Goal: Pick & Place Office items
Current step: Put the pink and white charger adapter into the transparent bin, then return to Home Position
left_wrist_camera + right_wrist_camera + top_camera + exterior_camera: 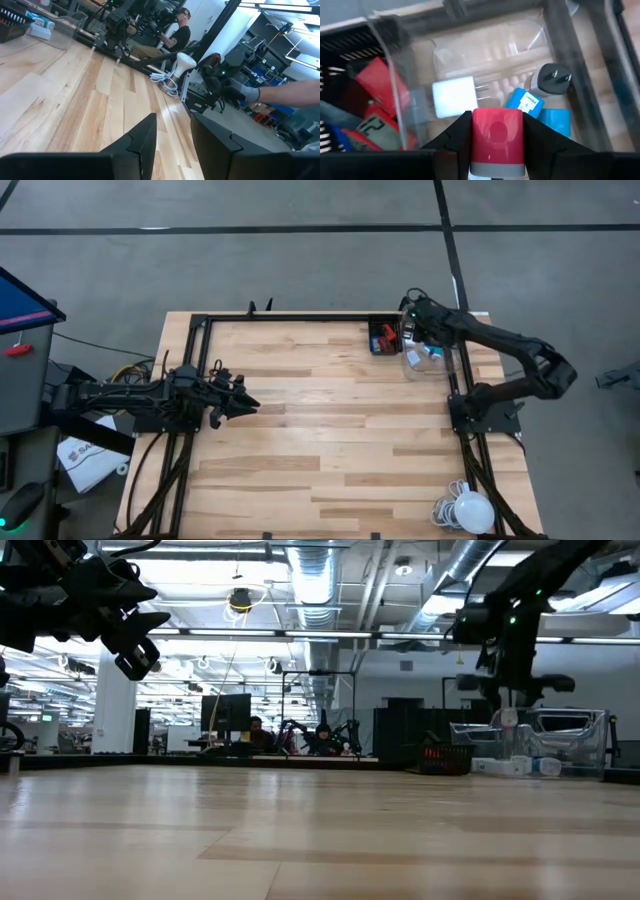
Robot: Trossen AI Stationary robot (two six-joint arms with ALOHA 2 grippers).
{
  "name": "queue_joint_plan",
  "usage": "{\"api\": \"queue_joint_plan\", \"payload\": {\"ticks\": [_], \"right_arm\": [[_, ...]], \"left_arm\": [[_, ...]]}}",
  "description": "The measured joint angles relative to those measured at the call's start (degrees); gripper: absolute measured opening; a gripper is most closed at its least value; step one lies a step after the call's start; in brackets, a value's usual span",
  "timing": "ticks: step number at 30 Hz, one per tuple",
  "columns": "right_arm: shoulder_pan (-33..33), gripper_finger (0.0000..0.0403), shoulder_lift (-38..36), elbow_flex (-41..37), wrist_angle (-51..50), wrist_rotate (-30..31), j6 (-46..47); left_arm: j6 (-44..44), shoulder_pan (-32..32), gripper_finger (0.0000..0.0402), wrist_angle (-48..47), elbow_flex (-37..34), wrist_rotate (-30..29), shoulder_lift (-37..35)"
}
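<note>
Right wrist view: right hand (497,131) grips a glossy red block (497,134) with a pale base above the clear bin (560,45).

Red block (497,135) pinched upright in right claw (497,131), above clear bin (560,30). In bin: white plug adapter (454,96), black plug (552,78), two light-blue pieces (525,102). Red pieces (380,82) in black tray (340,47) beside.

I see the tray (381,337) at the bench's (330,450) far right, the clear bin (428,360) just beside it, my right gripper (497,131) above the bin, the lamp ball (474,511) at the near right corner
</note>
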Motion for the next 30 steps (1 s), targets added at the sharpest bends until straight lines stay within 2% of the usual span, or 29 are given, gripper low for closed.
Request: {"api": "queue_joint_plan", "payload": {"ticks": [4, 7, 13, 16, 18, 22, 24, 27, 30], "right_arm": [[1.17, 0.0121, 3.71, -0.02, 0.92, 0.02, 1.73], [2.71, 0.0133, 5.02, -0.02, 3.61, 0.07, -1.11], [3.61, 0.0271, 4.01, 0.00, 6.85, 0.07, -9.16], [3.67, 0.0315, 2.87, -0.02, 7.70, 0.01, -14.03], [4.32, 0.0331, 1.78, -0.02, 10.60, -2.79, -19.24], [7.92, 0.0341, -1.40, 0.00, 18.97, -14.82, -27.65], [11.40, 0.0339, -3.69, 0.00, 23.29, -18.81, -29.41], [18.99, 0.0330, -7.42, 0.00, 28.39, -18.30, -29.79], [28.22, 0.0319, -10.88, 0.00, 29.57, -10.23, -27.78]], "left_arm": [[0.00, 0.00, 0.0117, 0.00, 0.00, 0.18, -0.02], [0.00, 0.00, 0.0117, 0.00, 0.00, 0.17, 0.00], [0.00, 0.00, 0.0117, -0.02, 0.00, 0.15, 0.00], [0.00, 0.00, 0.0117, 0.00, 0.00, 0.14, 0.00], [0.00, 0.00, 0.0117, 0.00, 0.00, 0.13, 0.00], [0.00, 0.00, 0.0117, 0.00, 0.00, 0.11, -0.02], [0.00, 0.00, 0.0117, 0.00, 0.00, 0.03, 0.00], [0.00, 0.00, 0.0117, 0.00, 0.00, -0.08, 0.00], [0.00, 0.00, 0.0117, -0.01, 0.00, -0.07, -0.01]]}}
